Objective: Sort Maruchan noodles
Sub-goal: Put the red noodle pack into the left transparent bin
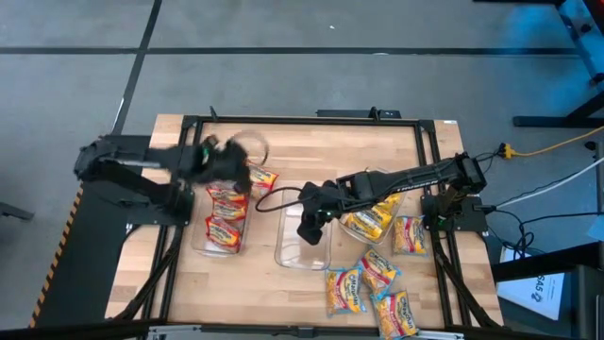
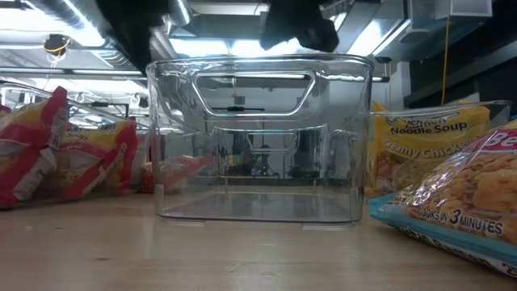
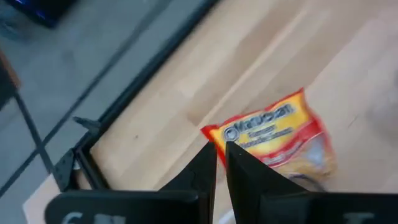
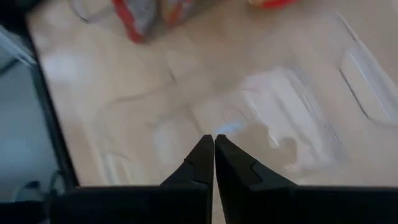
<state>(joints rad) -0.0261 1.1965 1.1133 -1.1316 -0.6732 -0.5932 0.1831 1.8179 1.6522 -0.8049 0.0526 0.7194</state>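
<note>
Several red Maruchan packets (image 1: 226,219) lie in a clear tray at the table's left, and one more red packet (image 1: 262,178) (image 3: 273,134) lies flat on the wood beside it. Yellow packets (image 1: 371,219) (image 2: 428,137) are piled right of centre. Blue packets (image 1: 377,288) (image 2: 460,202) lie scattered on the near right of the table. My left gripper (image 1: 212,158) (image 3: 221,152) hovers shut above the far end of the left tray, short of the loose red packet. My right gripper (image 1: 314,215) (image 4: 214,144) hangs shut over the empty middle clear tray (image 1: 304,236) (image 2: 258,137).
A black metal frame (image 1: 302,121) runs round the wooden table top. A black cable (image 1: 278,194) loops from the right gripper across the table's middle. Bare wood lies along the far edge and the near left.
</note>
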